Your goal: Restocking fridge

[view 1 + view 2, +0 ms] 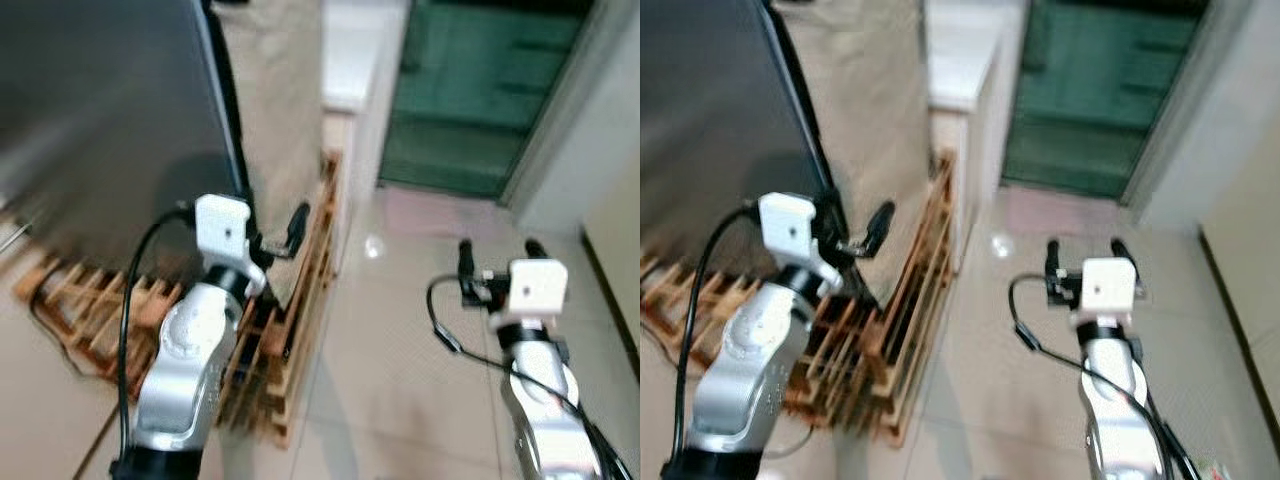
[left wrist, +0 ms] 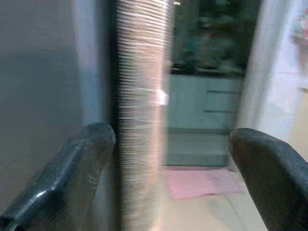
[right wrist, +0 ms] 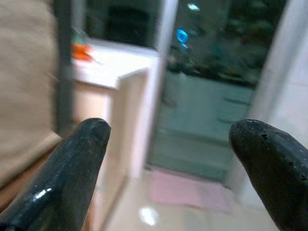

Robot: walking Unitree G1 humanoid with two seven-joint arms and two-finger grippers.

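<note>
The head views are blurred. A tall dark grey fridge [image 1: 100, 120] with a smooth metallic front stands at the robot's left, raised on a slatted wooden pallet [image 1: 290, 340] that rests on the pale glossy tiled floor [image 1: 400, 360]. Just beside the fridge's right side rises a beige textured sheet [image 1: 275, 100], and past it a white cabinet with a white top [image 1: 960, 50]. Straight ahead is a doorway with a dark green glass door [image 1: 480, 90], and a pink mat [image 2: 202, 183] lies on the floor before it.

The left gripper [image 1: 280, 240] is raised at the fridge's lower right corner, close to its black side edge; its two long black fingers [image 2: 72, 163] are spread wide apart with nothing between them, and in the left wrist view the fridge's edge and the beige sheet stand between and beyond them. Whether a finger touches the fridge cannot be told through the blur.

The right gripper [image 1: 497, 255] is held out over the bare tiles, well apart from the fridge, pointing towards the green door. Its fingers [image 3: 72, 163] also stand wide apart and empty. A black cable [image 1: 450, 330] loops from the right wrist down along the silver forearm.

In the right wrist view a small orange thing [image 3: 83, 52], too blurred to identify, sits on the white cabinet top
</note>
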